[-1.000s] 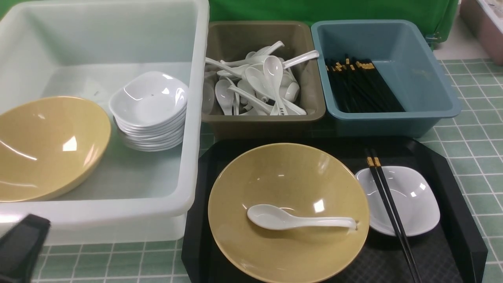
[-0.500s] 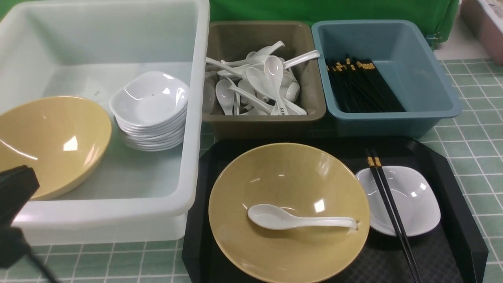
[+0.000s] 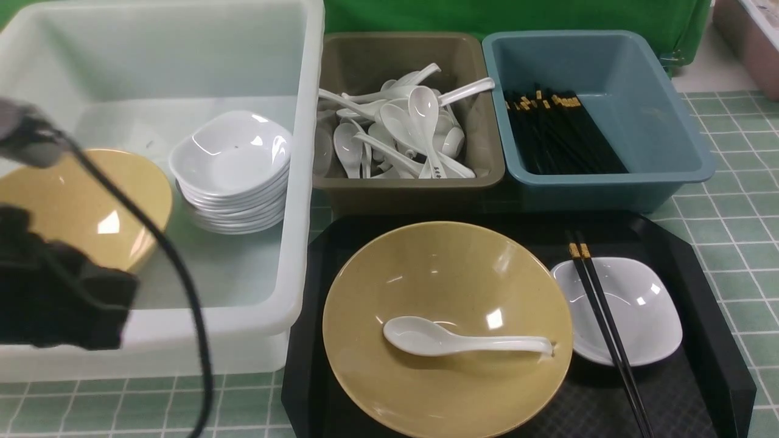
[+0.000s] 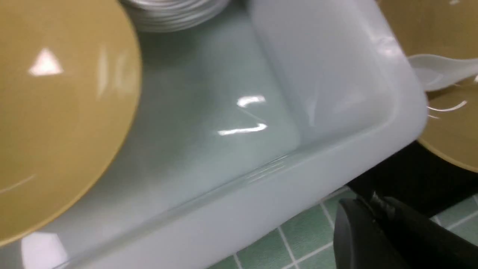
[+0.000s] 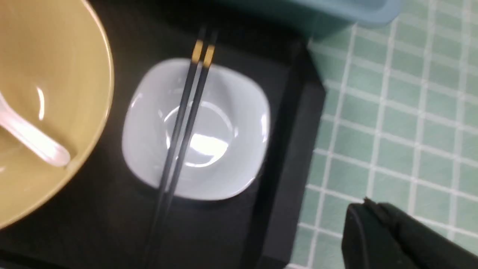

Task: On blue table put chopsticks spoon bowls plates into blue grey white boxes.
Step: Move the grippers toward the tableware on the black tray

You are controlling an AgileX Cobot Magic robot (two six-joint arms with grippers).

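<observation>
Left arm (image 3: 58, 304) has risen; left gripper (image 4: 368, 211) and right gripper (image 5: 364, 215) closed, empty; spoon (image 3: 428, 134) lettering illegible.

Bench (image 3: 730, 231): pale green tiles, white grid.
Black tray (image 3: 669, 395): lies on the bench.
White box (image 3: 298, 182): just left of the tray.
Grey box (image 3: 408, 188): just behind the tray.
Blue box (image 3: 584, 194): behind the tray, beside the grey box.

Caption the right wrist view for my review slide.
Black chopsticks lie across a white plate on the black tray, beside the tan bowl holding a spoon; shut right tool in foreground.
</observation>
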